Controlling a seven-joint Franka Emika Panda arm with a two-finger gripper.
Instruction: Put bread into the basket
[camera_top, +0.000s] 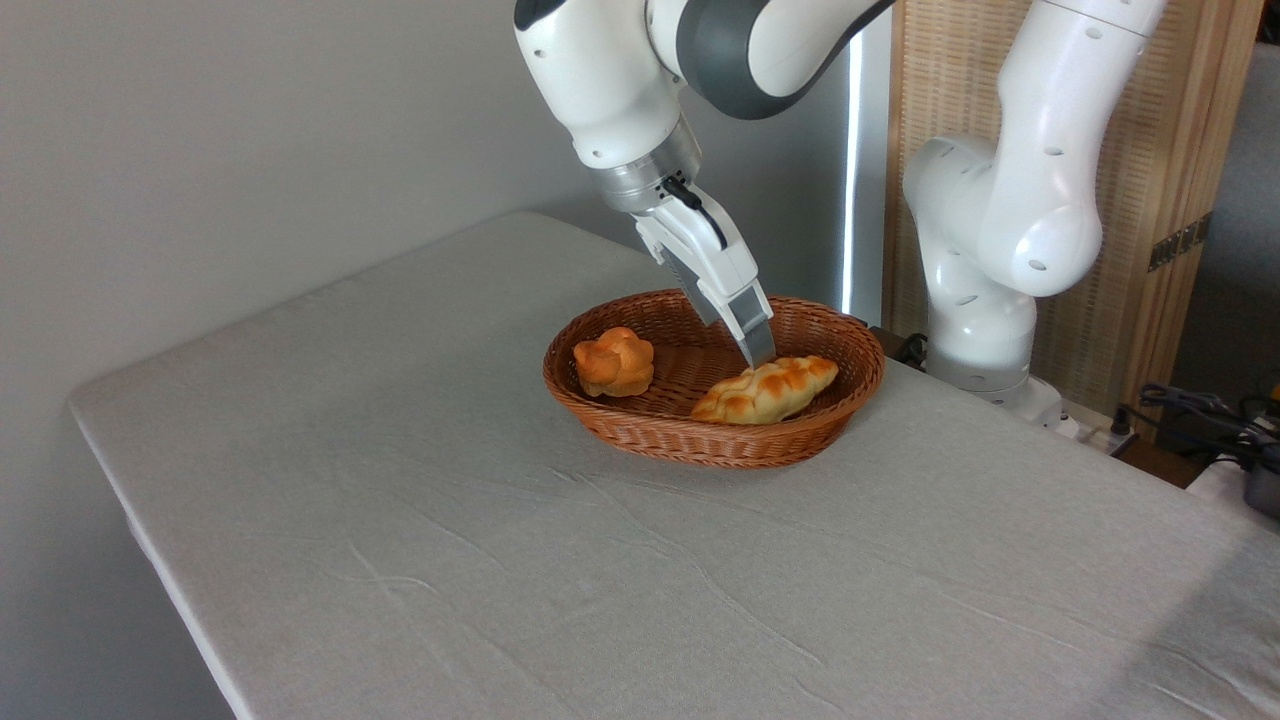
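Observation:
The bread (765, 390), a long braided loaf in pale cream with golden-orange ridges, lies inside the reddish-brown wicker basket (640, 425), along its right half. My gripper (758, 352) slants down from the upper left, and its fingertips end right at the loaf's upper back edge. I see the fingers edge-on, one in front of the other, so the gap between them is hidden. They do not hold the loaf; whether they touch it is unclear.
A small round knotted orange-brown bun (613, 362) sits in the basket's left end. The basket stands on a table with a grey cloth (450, 520). The arm's white base (985, 330) stands behind right, with cables (1200, 410) at the far right.

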